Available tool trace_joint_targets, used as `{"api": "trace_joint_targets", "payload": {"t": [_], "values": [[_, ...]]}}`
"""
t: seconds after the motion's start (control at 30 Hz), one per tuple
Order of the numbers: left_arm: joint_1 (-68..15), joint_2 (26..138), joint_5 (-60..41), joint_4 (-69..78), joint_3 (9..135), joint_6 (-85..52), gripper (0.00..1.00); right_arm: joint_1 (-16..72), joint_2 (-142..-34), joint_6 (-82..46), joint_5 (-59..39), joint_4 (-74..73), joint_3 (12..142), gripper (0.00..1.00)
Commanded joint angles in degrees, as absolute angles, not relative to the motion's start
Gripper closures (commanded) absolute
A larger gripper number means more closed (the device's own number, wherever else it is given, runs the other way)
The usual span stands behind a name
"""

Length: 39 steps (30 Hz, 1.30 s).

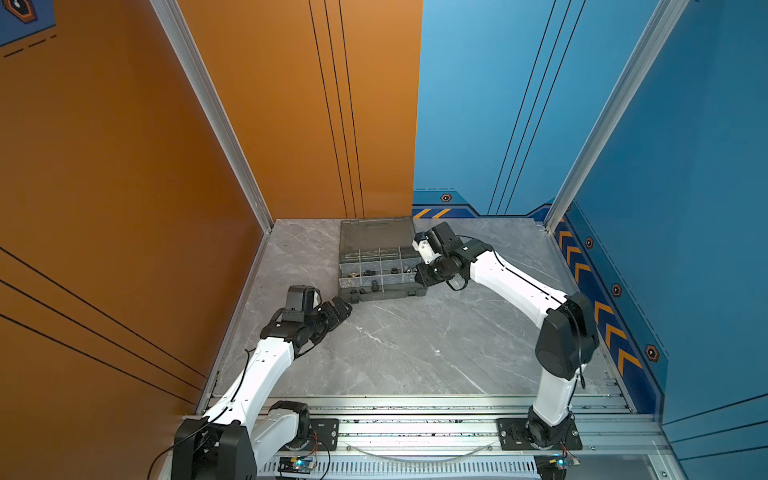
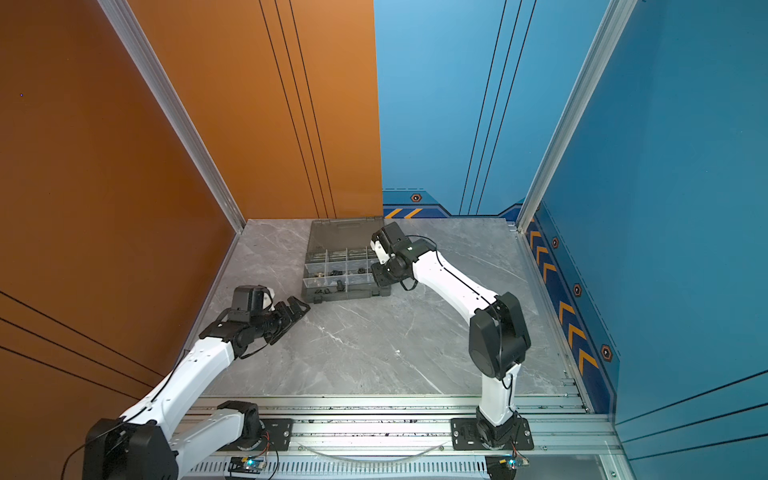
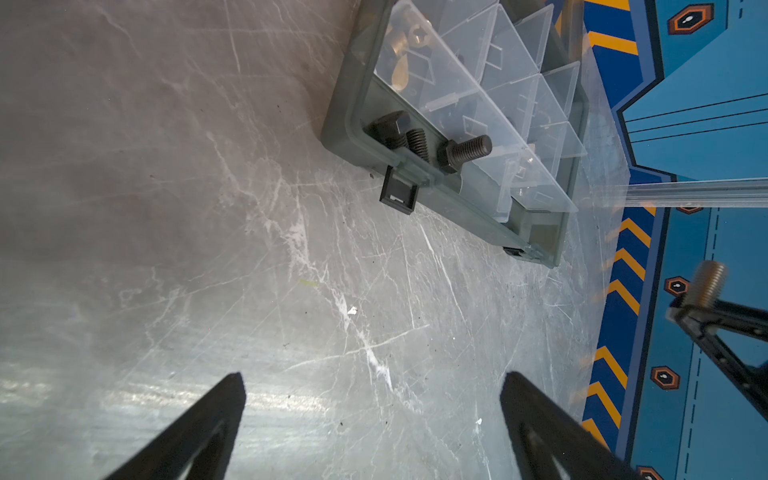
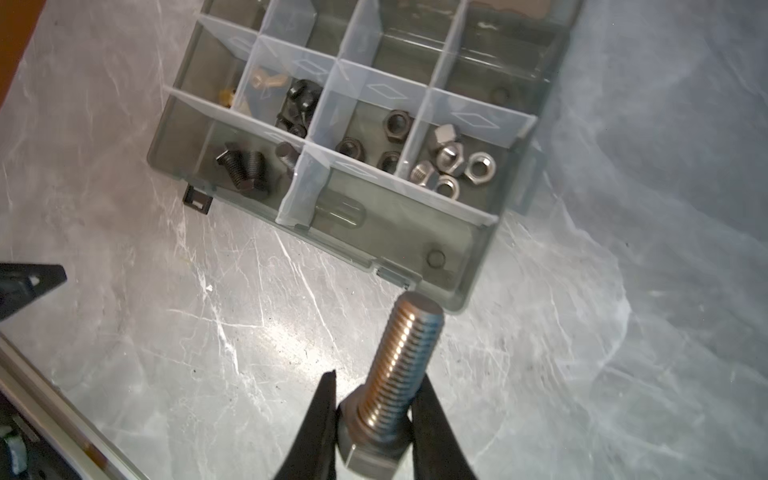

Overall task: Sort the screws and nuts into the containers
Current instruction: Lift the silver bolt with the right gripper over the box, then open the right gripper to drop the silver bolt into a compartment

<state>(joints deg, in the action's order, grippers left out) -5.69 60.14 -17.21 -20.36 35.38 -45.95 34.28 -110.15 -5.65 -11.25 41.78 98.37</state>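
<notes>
Silver, shiny-threaded and hex-headed, the screw [image 4: 399, 374] is hanging clenched at its head end in the right claw [image 4: 376, 386], at four o'clock of the containers [image 4: 478, 266]; the left claw [image 3: 374, 376] is gaping empty.

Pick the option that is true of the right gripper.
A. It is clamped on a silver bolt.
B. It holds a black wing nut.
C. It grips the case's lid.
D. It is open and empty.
A: in the right wrist view the right gripper is shut near the head of the silver bolt, whose threaded shank points toward the organiser case.
</notes>
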Motion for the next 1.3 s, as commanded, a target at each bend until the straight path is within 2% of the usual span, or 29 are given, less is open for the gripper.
{"api": "trace_joint_targets", "payload": {"t": [0.0, 0.17, 0.3, 0.63, 0.77, 0.83, 0.9, 1.07, 1.27], "values": [[-6.11, 60.66, -18.45, -19.82, 36.72, -45.62, 0.02, 34.53, -115.0, 8.94, -16.19, 42.08, 102.57, 1.0], [-6.08, 60.56, -18.65, -19.95, 36.56, -45.44, 0.02, 34.63, -118.39, 18.67, -18.72, 41.8, 106.68, 1.0], [-6.03, 60.36, -18.46, -19.97, 36.53, -45.52, 0.02, 34.2, -122.06, 21.48, -18.8, 42.2, 108.85, 1.0], [-6.07, 60.4, -18.27, -20.24, 36.83, -45.53, 0.02, 35.1, -129.34, 25.47, -6.38, 42.17, 111.27, 0.99], [-6.06, 60.64, -18.1, -20.63, 37.05, -45.22, 0.02, 35.01, -130.63, 25.58, -4.2, 42.15, 111.4, 0.92], [-6.06, 60.78, -17.95, -20.67, 37.09, -45.27, 0.02, 35.01, -130.75, 25.24, -3.47, 41.87, 111.4, 0.84], [-6.04, 60.9, -17.94, -20.64, 37.24, -45.26, 0.02, 34.9, -130.61, 24.78, -3.26, 41.73, 111.28, 0.81], [-6.02, 60.91, -18.04, -20.63, 37.45, -45.09, 0.02, 34.76, -129.45, 23.88, -3.17, 41.37, 110.97, 0.6], [-6.06, 61.14, -18.09, -21.77, 38.78, -43.43, 0.02, 33.04, -123.82, 20.44, -9.44, 38.84, 107.73, 0.54]]}}
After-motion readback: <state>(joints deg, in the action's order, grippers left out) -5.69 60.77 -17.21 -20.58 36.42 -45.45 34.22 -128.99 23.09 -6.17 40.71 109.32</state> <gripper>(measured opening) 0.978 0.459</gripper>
